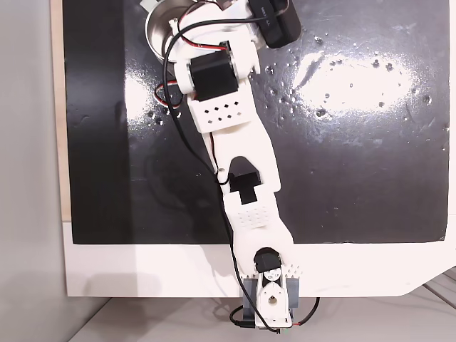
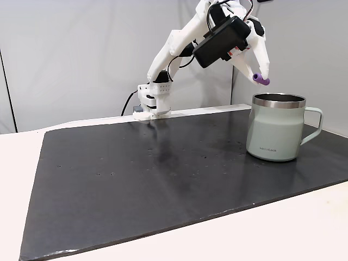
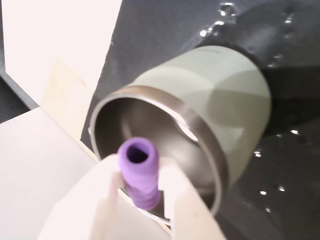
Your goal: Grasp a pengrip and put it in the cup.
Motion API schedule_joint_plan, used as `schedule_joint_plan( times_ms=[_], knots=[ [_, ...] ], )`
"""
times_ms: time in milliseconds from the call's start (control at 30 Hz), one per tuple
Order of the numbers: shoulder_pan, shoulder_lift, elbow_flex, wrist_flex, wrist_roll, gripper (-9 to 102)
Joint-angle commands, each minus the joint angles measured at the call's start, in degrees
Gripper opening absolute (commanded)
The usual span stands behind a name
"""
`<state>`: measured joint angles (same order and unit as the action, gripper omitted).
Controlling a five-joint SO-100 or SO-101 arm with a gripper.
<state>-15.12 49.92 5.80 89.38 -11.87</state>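
The purple ribbed pengrip [image 3: 139, 170] sits pinched between my white fingers, and my gripper [image 3: 140, 176] is shut on it. It hangs just above the open mouth of the steel cup [image 3: 210, 100], whose shiny inside shows behind it. From the side, in a fixed view, the gripper [image 2: 260, 77] holds the pengrip [image 2: 261, 80] a little above the rim of the pale cup [image 2: 274, 128], which stands upright on the black mat with its handle to the right. Seen from above, the arm covers most of the cup [image 1: 165, 21] at the mat's top edge.
The black mat [image 1: 356, 178] lies on a white table and is dotted with shiny water droplets [image 1: 320, 92]. My arm's base [image 2: 153, 100] stands at the mat's far edge in a fixed view. A wooden strip runs along the mat's left side [image 1: 57, 107].
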Motion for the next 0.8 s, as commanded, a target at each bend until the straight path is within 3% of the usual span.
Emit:
schedule_joint_plan(
  times_ms=[0,200,467,600,767],
  knots=[
    [-2.20,-0.18,-3.16,-4.31,0.79,0],
    [-5.10,-3.34,-3.16,-8.09,0.79,0],
    [-5.27,-4.39,-3.25,-7.12,0.62,0],
    [-4.66,-4.39,-4.48,-6.15,2.11,22],
    [-4.39,-4.39,-4.92,-5.45,2.20,23]
  ],
)
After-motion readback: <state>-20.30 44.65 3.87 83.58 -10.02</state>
